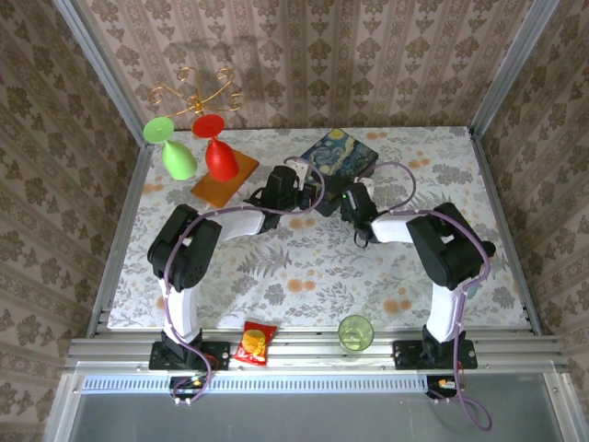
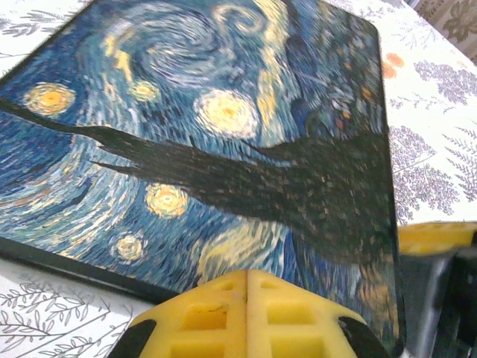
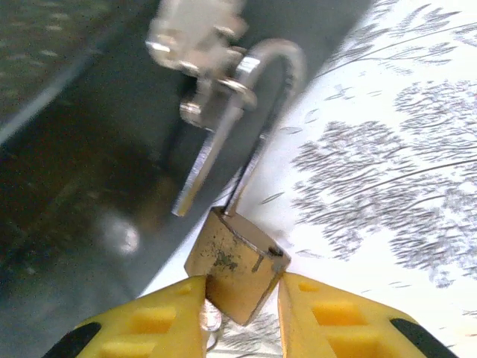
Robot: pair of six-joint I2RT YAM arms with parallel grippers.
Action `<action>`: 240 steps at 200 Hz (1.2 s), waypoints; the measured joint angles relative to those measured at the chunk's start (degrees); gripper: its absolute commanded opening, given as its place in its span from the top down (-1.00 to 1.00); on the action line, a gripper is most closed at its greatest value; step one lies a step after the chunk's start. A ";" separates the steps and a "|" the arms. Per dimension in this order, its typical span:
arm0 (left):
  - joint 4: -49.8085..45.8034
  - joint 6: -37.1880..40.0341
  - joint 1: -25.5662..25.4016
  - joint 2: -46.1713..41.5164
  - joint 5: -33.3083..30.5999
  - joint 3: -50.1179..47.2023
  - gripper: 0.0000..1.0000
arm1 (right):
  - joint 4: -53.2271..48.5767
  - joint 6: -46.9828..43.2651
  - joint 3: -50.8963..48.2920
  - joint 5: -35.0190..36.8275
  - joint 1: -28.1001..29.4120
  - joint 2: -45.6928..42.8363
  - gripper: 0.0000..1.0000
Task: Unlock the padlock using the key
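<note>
The brass padlock (image 3: pixel 237 265) sits between the yellow fingers of my right gripper (image 3: pixel 240 298), which is part open around its body. Its silver shackle (image 3: pixel 277 89) loops through the metal clasp (image 3: pixel 195 41) on the dark front of the painted box (image 1: pixel 340 155). One hole in the body's top looks empty. A small silver rounded piece (image 3: pixel 209 319), perhaps the key, peeks out under the body. My left gripper (image 2: pixel 247 294) is shut with nothing in it, low over the box's starry blue lid (image 2: pixel 223 127). From above, both grippers (image 1: pixel 296 181) (image 1: pixel 352 195) meet at the box's near edge.
A green goblet (image 1: pixel 178 152) and a red goblet (image 1: pixel 219 155) stand upside down at the back left by an orange board (image 1: pixel 225 182) and a gold wire stand (image 1: pixel 198 92). A snack packet (image 1: pixel 258 343) and a green cup (image 1: pixel 355 332) rest on the front rail.
</note>
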 measured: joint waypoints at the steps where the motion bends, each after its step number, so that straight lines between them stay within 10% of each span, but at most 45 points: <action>1: -0.07 0.00 -0.02 0.00 0.00 0.04 1.00 | 0.04 0.02 -0.11 -0.07 -0.11 -0.09 0.38; 55: -17.07 2.03 -0.07 -0.31 -0.04 9.25 0.80 | 5.86 2.58 -7.39 -12.07 -6.91 -5.16 0.29; 109: -27.82 6.14 0.00 8.79 -2.25 29.70 -0.05 | -3.69 5.11 4.20 -12.46 -13.00 -5.29 0.00; 120: -29.07 6.86 0.11 11.02 -3.15 31.82 -0.26 | -5.62 5.25 9.77 -12.46 -14.43 -3.37 -0.17; 132: -30.75 7.21 0.31 13.07 -4.55 33.16 -0.49 | -6.69 5.51 14.75 -12.61 -15.74 -1.55 -1.00; 240: -35.78 6.86 6.91 16.20 -8.13 38.23 -1.00 | -14.56 6.78 46.12 -32.81 -20.68 22.56 -0.61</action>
